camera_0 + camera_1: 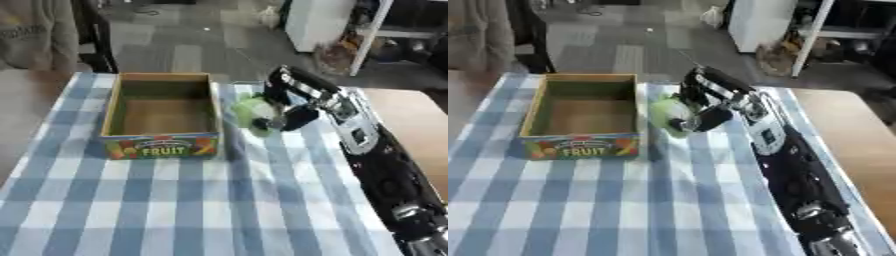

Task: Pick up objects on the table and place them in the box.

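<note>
"FRUIT" box (159, 146); hand (289, 102) beside

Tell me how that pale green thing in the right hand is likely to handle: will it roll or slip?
The green object looks rounded, so it would probably roll if dropped on the checked cloth. The right hand curls round it from two sides, but it may still slip. Its weight and stiffness cannot be judged.
</note>
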You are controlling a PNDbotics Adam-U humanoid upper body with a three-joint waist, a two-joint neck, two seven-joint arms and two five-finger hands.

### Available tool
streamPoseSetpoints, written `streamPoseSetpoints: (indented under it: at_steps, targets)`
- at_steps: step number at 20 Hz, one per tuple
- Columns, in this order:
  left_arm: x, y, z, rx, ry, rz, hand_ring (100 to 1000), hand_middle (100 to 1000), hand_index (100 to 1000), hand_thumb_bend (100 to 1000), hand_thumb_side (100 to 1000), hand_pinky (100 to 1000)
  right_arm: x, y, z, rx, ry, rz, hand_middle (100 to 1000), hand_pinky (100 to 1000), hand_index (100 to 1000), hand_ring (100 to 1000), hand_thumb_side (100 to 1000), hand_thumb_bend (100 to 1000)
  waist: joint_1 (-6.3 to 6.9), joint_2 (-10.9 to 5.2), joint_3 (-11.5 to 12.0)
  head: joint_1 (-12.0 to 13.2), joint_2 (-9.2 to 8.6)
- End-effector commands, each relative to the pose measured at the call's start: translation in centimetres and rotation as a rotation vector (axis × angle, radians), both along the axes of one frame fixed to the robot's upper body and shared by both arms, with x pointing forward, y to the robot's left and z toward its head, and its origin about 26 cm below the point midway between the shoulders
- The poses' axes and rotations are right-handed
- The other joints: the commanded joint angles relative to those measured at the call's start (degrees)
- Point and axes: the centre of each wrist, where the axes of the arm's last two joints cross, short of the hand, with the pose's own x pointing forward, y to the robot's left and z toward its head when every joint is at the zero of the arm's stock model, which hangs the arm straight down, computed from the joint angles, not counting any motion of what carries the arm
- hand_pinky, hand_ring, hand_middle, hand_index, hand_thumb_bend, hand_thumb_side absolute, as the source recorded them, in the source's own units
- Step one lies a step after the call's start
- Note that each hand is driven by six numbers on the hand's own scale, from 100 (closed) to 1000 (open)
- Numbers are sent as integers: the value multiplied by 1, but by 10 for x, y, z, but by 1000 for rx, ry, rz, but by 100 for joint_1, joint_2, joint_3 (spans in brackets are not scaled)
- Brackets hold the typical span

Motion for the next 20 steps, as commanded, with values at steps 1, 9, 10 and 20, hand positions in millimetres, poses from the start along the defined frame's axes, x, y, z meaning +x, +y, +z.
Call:
streamPoseSetpoints:
  at_steps: [1, 9, 10, 20]
  targets:
    - [-1, -1, 9, 9, -31, -18, 583, 593, 655, 100, 595, 610, 2, 32, 28, 0, -86, 70, 331, 229, 413, 307, 255, 435, 57, -74, 27, -29, -41]
    - [0, -6, 9, 0, -33, -44, 584, 593, 654, 100, 596, 610, 3, 119, 44, 15, -111, 205, 327, 225, 413, 304, 238, 433, 134, -37, 193, -117, -70]
    - [0, -7, 9, -2, -32, -48, 584, 593, 655, 100, 596, 610, 3, 128, 43, 17, -104, 208, 327, 225, 413, 304, 239, 433, 147, -35, 219, -136, -70]
    - [0, -10, 8, -12, -28, -67, 584, 593, 656, 100, 597, 610, 15, 165, 29, 3, -82, 50, 321, 227, 410, 304, 257, 435, 224, -37, 349, -215, -64]
